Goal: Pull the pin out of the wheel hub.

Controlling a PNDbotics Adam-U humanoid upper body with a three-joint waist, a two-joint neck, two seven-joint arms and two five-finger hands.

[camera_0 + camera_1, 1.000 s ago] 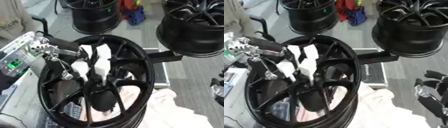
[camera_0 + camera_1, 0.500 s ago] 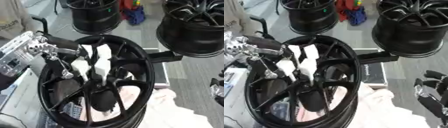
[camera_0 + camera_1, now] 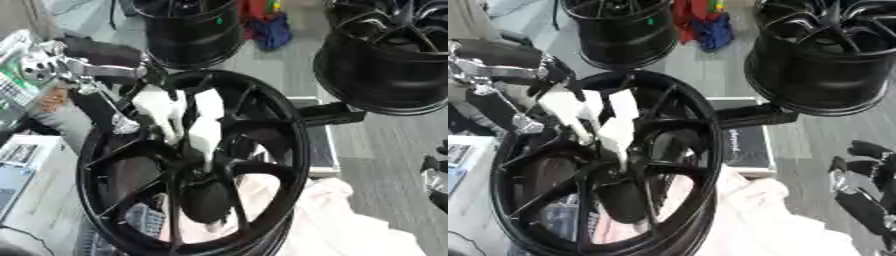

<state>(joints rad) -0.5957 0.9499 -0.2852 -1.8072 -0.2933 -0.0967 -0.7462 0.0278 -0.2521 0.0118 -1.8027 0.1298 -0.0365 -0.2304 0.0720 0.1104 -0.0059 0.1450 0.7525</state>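
Fingers of the left hand (image 3: 188, 122), dark and pointing down, reach from the upper left of the frame into the middle of the black wheel hub (image 3: 280, 150). They lie close together over the spokes, tips near the hub's centre, and they are pinching a white pin. The pin itself can be made out; it sits at or just below their tips, raised from near the centre where the spokes meet. The hub lies tilted, its open face toward the camera, resting partly on a pale cloth (image 3: 350, 225) at lower right. The right hand (image 3: 864, 187), dark with relaxed fingers, idles at the right edge, well apart from the hub. The left hand is far nearer.
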